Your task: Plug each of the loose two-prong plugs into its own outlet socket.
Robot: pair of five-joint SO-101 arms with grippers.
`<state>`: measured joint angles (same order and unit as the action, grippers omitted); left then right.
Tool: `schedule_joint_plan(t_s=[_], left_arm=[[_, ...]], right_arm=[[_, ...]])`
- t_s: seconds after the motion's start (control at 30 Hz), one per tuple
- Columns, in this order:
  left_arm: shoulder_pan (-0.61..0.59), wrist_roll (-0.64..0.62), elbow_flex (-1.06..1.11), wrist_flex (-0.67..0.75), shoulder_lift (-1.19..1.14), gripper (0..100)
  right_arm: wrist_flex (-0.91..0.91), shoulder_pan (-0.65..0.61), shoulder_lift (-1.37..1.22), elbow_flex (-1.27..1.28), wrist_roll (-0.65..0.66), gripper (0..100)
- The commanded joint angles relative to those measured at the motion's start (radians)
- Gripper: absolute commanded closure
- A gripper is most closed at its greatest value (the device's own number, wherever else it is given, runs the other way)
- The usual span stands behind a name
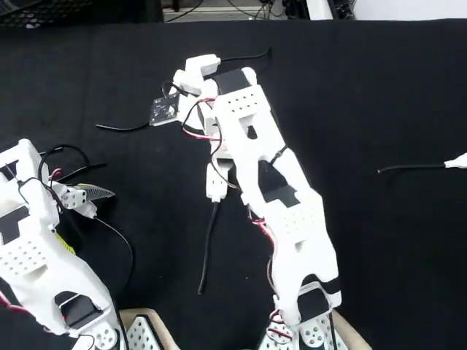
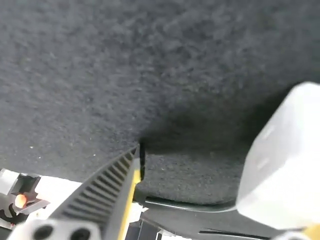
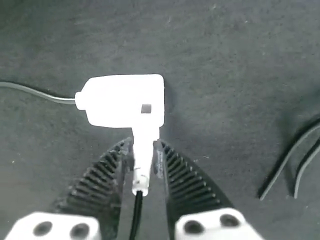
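Observation:
A white outlet block (image 3: 125, 100) lies on the black cloth with a thin grey cord leaving one end. A slim white two-prong plug (image 3: 144, 137) with a black cord is pushed into its side, and my right gripper (image 3: 144, 147) is shut on that plug. From above, the same outlet (image 1: 203, 64) sits near the centre, at the right gripper (image 1: 191, 84). Another white plug (image 1: 458, 160) with a thin black cord lies at the right edge. My left gripper (image 1: 98, 194) rests low at the left, open with nothing in it; its ribbed finger (image 2: 107, 187) stands apart from a white corded piece.
A white connector piece (image 1: 215, 182) with a thick black cord (image 1: 208, 248) trailing toward the front lies beside the right arm. Two dark cords (image 3: 292, 165) lie near the held plug. A thin black wire (image 1: 120, 129) runs left of the right wrist.

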<state>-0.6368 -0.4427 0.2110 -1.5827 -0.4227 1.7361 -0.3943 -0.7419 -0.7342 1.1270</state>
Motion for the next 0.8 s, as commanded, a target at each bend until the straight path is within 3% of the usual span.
schedule_joint_plan(t_s=[0.0,0.43,0.77], left_arm=[[0.008,0.003,0.001,0.009,0.054,46],[0.013,0.003,-0.002,0.009,0.054,46],[0.024,0.003,-0.004,0.009,0.054,46]], right_arm=[[0.025,-0.023,0.05,0.013,0.003,98.6],[0.021,-0.164,0.044,0.015,0.002,98.6],[0.021,-0.233,-0.179,-0.068,-0.035,98.6]])
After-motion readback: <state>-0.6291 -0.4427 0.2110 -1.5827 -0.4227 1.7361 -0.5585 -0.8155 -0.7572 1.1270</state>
